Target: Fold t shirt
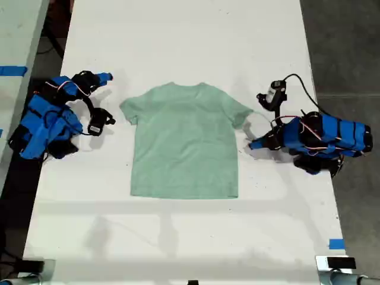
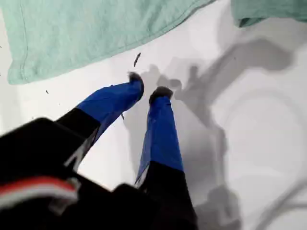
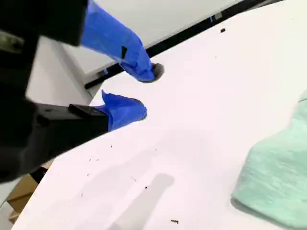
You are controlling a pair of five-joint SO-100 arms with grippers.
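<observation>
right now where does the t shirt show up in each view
Exterior view: t shirt lies flat at the middle of the white table, between the two arms.
First wrist view: its hem corner and a sleeve lie beyond my first gripper, apart from it.
Second wrist view: only one sleeve shows.
Shared landmark: the white table.

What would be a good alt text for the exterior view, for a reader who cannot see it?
A pale mint-green t shirt lies flat and unfolded on a white table, seen from above. A blue robot arm rests on the table at each side of it, neither touching the cloth.
</observation>
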